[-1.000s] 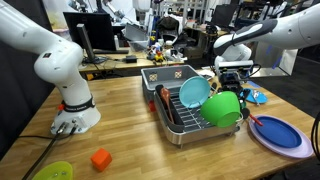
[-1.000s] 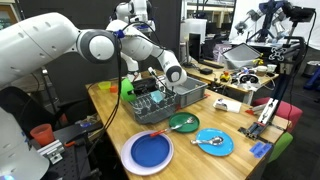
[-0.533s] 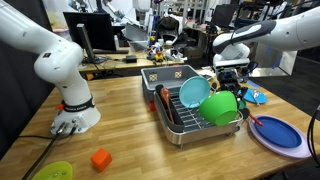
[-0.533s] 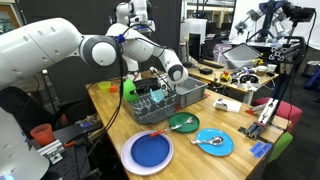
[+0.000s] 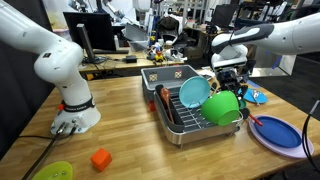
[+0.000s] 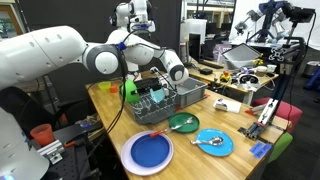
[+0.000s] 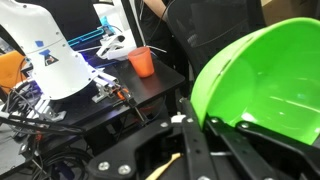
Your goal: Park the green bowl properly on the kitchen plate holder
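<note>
The green bowl [image 5: 224,108] is tipped on its side at the end of the kitchen plate holder [image 5: 172,122], a dark wire rack on a grey tray, right beside a teal dish [image 5: 193,92] standing on edge. My gripper [image 5: 229,82] reaches the bowl from the side and is shut on its rim. In the wrist view the bowl [image 7: 268,78] fills the right side, its rim pinched in my gripper [image 7: 198,112] between the two black fingers [image 7: 193,141]. In an exterior view the bowl [image 6: 130,89] shows at the rack's [image 6: 172,101] end, partly hidden by the arm.
A large blue plate [image 5: 279,133] lies by the rack. An orange block [image 5: 100,158] and a yellow-green plate [image 5: 52,172] sit near the table's front edge. A green plate [image 6: 183,123] and a light-blue plate with a spoon [image 6: 214,142] lie beside the rack. Cluttered benches stand behind.
The arm's upper links have shifted slightly. The green bowl stays gripped at about the same spot on the rack.
</note>
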`<action>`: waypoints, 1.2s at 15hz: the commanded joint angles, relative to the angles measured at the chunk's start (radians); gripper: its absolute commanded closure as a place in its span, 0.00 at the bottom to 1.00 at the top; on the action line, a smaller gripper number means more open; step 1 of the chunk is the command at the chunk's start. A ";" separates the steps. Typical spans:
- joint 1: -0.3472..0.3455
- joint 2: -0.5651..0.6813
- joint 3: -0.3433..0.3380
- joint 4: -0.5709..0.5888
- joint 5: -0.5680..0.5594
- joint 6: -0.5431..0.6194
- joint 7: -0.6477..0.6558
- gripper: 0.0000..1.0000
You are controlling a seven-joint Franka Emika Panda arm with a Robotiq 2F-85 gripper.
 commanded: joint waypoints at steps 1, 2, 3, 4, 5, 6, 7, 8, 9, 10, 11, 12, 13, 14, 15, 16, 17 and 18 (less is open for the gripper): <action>0.005 0.065 -0.005 0.126 -0.021 -0.049 0.055 0.99; 0.004 0.073 -0.003 0.145 -0.015 -0.034 0.063 0.99; -0.006 0.070 0.022 0.145 -0.026 -0.006 0.073 0.99; -0.007 0.073 0.027 0.157 -0.024 0.012 0.078 0.99; -0.007 0.076 0.031 0.170 -0.026 0.029 0.083 0.99; -0.006 0.080 0.036 0.187 -0.032 0.046 0.083 0.99; -0.006 0.086 0.041 0.201 -0.039 0.060 0.085 0.99; -0.006 0.090 0.044 0.212 -0.051 0.069 0.087 0.99; -0.005 0.094 0.047 0.222 -0.064 0.075 0.089 0.99; -0.004 0.101 0.047 0.230 -0.079 0.079 0.089 0.99; -0.002 0.108 0.047 0.238 -0.096 0.081 0.088 0.99; -0.002 0.118 0.049 0.245 -0.106 0.078 0.089 0.99; -0.001 0.127 0.053 0.253 -0.112 0.072 0.091 0.99; 0.000 0.134 0.055 0.258 -0.116 0.067 0.090 0.99; 0.002 0.138 0.056 0.263 -0.120 0.063 0.088 0.99; 0.003 0.143 0.058 0.269 -0.123 0.059 0.088 0.99; 0.004 0.148 0.060 0.277 -0.127 0.054 0.088 0.99; 0.005 0.153 0.062 0.284 -0.130 0.048 0.088 0.99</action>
